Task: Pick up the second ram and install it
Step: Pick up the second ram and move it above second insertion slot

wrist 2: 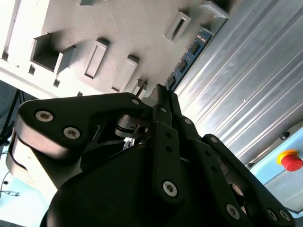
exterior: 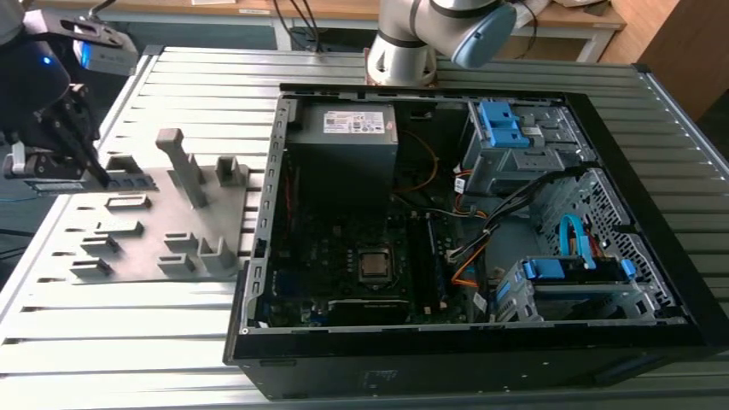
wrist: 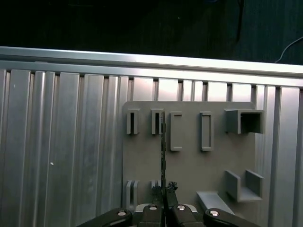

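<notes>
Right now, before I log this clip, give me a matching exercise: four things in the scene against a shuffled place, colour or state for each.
Things:
1. second ram
2. fixture
3. computer case
4. drive caddy

Descriptions:
A. blue, inside the case
B. grey, on the slatted table
C. edge-on between the fingertips of the gripper
D. black, lying with its side open

Pairs: 1-C, 2-B, 3-D, 4-A
</notes>
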{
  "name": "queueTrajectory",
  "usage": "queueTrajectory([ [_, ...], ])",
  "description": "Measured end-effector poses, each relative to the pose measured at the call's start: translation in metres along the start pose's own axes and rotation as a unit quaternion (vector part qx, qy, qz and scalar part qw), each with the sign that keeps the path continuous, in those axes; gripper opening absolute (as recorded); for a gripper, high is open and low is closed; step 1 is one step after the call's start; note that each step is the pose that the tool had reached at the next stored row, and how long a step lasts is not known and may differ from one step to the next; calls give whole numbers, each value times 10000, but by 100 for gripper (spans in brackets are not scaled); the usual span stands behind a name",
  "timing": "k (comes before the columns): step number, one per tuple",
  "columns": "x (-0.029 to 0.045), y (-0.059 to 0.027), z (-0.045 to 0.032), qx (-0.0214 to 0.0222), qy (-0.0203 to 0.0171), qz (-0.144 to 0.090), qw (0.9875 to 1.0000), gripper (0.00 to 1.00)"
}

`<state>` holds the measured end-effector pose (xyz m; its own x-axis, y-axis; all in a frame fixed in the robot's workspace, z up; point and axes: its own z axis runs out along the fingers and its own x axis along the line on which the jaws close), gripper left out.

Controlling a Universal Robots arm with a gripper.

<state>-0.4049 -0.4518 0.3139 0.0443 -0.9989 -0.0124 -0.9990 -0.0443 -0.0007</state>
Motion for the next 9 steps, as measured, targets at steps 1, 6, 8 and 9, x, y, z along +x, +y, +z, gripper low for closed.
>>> queueTrajectory([
  [1,0,0,-17,0,0,0,10000,14],
  [6,-1,0,-101,0,0,0,10000,14],
  [8,-2,0,-136,0,0,0,10000,14],
  [9,-2,0,-152,0,0,0,10000,14],
])
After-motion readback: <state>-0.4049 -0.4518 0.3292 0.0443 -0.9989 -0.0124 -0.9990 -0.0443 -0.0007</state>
